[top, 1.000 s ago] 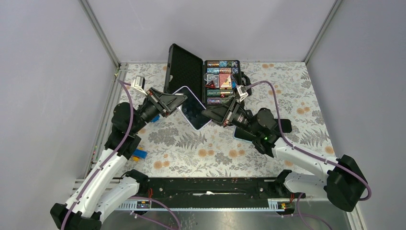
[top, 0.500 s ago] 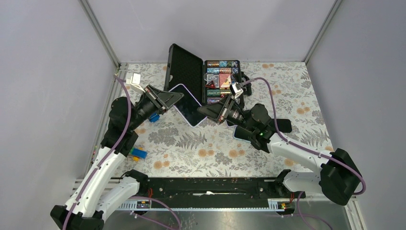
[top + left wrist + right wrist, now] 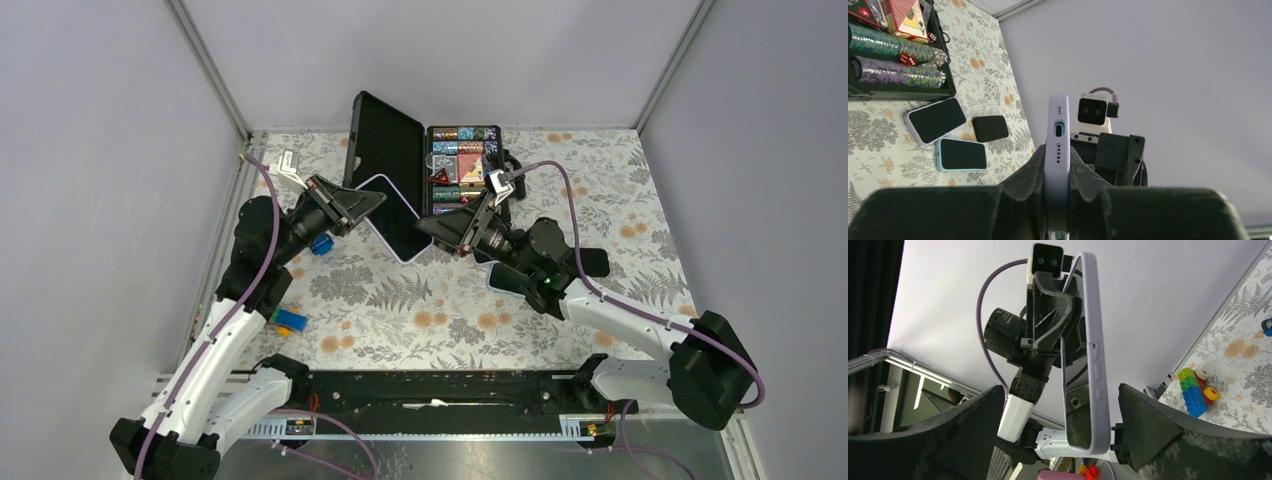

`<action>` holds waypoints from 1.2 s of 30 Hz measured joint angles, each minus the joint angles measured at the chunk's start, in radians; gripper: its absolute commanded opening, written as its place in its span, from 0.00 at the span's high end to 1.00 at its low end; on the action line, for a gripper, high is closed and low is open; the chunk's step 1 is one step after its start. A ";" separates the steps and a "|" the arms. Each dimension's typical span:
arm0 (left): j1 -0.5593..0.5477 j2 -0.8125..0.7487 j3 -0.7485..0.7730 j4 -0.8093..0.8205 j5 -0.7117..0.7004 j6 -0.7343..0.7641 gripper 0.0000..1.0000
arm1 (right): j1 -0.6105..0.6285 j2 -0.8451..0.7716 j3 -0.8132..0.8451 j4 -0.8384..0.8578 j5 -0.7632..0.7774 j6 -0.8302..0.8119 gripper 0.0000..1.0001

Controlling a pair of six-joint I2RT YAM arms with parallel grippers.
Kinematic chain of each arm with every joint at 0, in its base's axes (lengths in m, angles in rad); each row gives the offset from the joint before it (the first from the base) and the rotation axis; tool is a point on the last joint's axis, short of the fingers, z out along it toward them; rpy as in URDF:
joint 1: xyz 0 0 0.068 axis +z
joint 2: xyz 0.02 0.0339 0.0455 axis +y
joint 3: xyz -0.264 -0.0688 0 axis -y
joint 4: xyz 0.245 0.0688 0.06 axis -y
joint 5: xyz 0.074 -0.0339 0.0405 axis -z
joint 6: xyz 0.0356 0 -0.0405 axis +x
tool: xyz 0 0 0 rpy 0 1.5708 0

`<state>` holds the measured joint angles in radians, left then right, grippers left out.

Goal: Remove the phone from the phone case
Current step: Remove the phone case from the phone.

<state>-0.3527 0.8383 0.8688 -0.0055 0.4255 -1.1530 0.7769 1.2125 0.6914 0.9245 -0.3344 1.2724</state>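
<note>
The left gripper clamps the lilac-cased phone aloft at centre frame, its long axis running toward the right gripper, whose spread fingers straddle its free end.

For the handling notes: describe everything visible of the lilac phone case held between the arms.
The lilac phone case looks matte and rubbery, with rounded corners, a charging-port cutout between speaker holes on one end, and raised side buttons. A dark-screened phone sits inside. It is held aloft, tilted, the left gripper shut on it; the open right gripper straddles its far end without touching.
</note>
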 measured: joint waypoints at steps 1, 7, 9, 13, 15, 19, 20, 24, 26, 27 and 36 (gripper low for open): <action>0.003 0.005 0.000 0.005 -0.004 -0.013 1.00 | 0.000 -0.004 -0.002 0.001 0.001 0.001 0.16; 0.010 0.040 -0.014 0.132 -0.023 -0.138 1.00 | 0.000 -0.016 -0.036 0.068 0.029 0.094 0.43; 0.010 0.048 -0.023 0.175 -0.028 -0.176 1.00 | -0.001 -0.008 -0.041 0.100 0.039 0.134 0.43; 0.010 0.052 -0.029 0.211 -0.032 -0.220 1.00 | -0.001 -0.002 -0.041 0.140 0.059 0.178 0.24; 0.010 0.048 -0.035 0.226 -0.034 -0.234 1.00 | -0.001 -0.007 -0.041 0.136 0.070 0.177 0.24; 0.010 0.026 -0.056 0.230 -0.044 -0.249 1.00 | -0.002 -0.060 -0.041 0.069 0.100 0.149 0.37; 0.010 0.016 -0.062 0.230 -0.049 -0.254 1.00 | -0.002 -0.079 -0.041 0.051 0.107 0.142 0.42; 0.010 -0.021 -0.079 0.231 -0.064 -0.270 1.00 | -0.003 -0.126 -0.040 0.013 0.117 0.115 0.50; 0.010 -0.032 -0.079 0.234 -0.068 -0.272 1.00 | -0.003 -0.134 -0.039 -0.019 0.117 0.098 0.45; 0.010 -0.035 -0.079 0.237 -0.069 -0.274 1.00 | -0.003 -0.135 -0.038 -0.032 0.117 0.090 0.44; 0.011 -0.031 -0.087 0.247 -0.071 -0.295 1.00 | -0.003 -0.135 -0.027 -0.076 0.114 0.062 0.64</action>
<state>-0.3420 0.8070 0.7822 0.2417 0.3550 -1.4479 0.7738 1.0779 0.6647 0.8486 -0.2207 1.3342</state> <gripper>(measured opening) 0.135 0.403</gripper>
